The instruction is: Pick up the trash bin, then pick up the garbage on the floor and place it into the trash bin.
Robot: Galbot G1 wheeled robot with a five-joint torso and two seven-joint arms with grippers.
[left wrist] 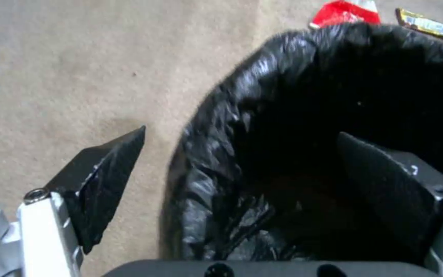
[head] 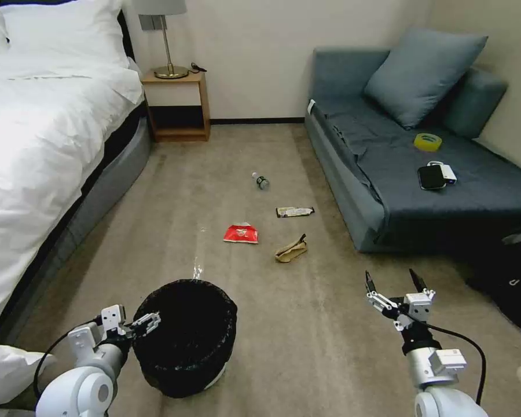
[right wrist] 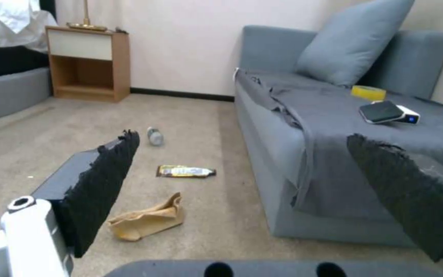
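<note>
Trash bin (head: 185,336) rim apparently between left gripper (head: 147,324) fingers.

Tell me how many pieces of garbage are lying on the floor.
4: tan scrap nearest, red packet beside it, bar wrapper beyond, bottle farthest. Others may be hidden.
</note>
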